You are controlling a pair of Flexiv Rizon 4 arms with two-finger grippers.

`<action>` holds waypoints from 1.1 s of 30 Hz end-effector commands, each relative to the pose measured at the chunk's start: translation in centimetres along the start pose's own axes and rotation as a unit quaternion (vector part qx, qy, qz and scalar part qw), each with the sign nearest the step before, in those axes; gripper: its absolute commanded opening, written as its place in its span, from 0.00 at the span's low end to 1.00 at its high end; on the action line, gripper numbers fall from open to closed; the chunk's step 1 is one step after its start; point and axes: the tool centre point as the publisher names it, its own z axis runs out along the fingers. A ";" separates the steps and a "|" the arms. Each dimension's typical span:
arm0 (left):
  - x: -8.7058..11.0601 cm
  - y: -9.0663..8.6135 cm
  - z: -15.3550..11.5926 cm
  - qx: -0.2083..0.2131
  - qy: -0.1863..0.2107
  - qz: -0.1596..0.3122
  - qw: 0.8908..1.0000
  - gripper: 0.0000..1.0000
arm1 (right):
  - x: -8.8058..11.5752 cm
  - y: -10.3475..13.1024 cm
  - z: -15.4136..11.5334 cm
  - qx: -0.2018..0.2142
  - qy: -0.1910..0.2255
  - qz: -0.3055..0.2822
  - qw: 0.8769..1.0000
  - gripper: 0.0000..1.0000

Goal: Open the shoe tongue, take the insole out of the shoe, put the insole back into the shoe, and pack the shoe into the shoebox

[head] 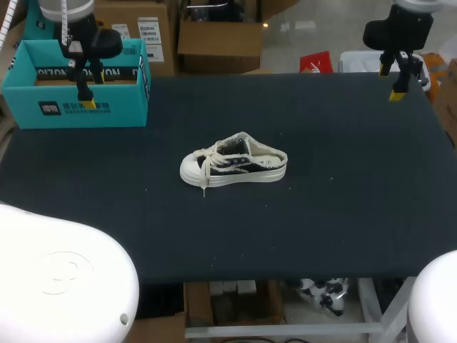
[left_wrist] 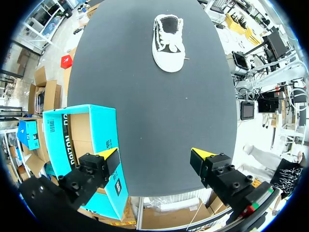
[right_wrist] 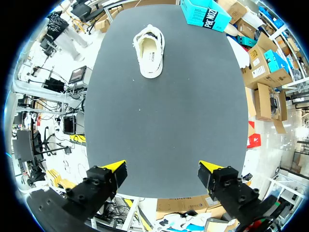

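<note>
shoe (head: 233,166) at table (head: 343,214) centre | shoebox (head: 75,107) far-left, well apart | left fingers (left_wrist: 110,155) by shoebox, right fingers (right_wrist: 116,167): both released

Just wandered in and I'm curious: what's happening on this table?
Nothing is being handled yet. A sneaker sits upright mid-table, laces loose. The left arm hangs by an open teal shoebox at the far left corner, the right arm over the far right corner, both with jaws open and empty.
</note>
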 end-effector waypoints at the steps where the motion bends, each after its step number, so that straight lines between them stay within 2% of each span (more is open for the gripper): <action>1: 0.0 0.0 0.0 0.000 0.000 0.000 1.000 1.00 | 0.0 0.0 -0.1 0.001 0.001 0.000 1.000 1.00; 17: 0.0 0.0 0.0 0.000 0.000 0.000 1.000 1.00 | 0.0 0.0 -0.1 0.001 0.001 0.000 1.000 1.00; 18: 0.2 -0.3 -0.2 0.006 -0.012 -0.008 1.000 1.00 | 0.0 0.0 -0.1 0.001 0.001 0.000 1.000 1.00; 20: 0.3 -0.6 -0.5 0.019 -0.021 -0.045 0.999 1.00 | 0.5 1.1 0.1 -0.028 -0.016 0.001 0.999 1.00; 26: 1.4 -1.6 -0.8 0.033 -0.033 -0.159 0.986 1.00 | 1.9 4.6 2.4 -0.074 -0.020 0.016 0.997 1.00; 29: 1.9 -2.3 -0.7 0.030 -0.028 -0.217 0.975 1.00 | 2.7 6.5 3.4 -0.103 -0.021 0.028 0.994 1.00; 33: 2.7 -3.5 -0.5 0.029 -0.025 -0.295 0.955 1.00 | 3.5 9.1 5.4 -0.133 -0.020 0.039 0.990 1.00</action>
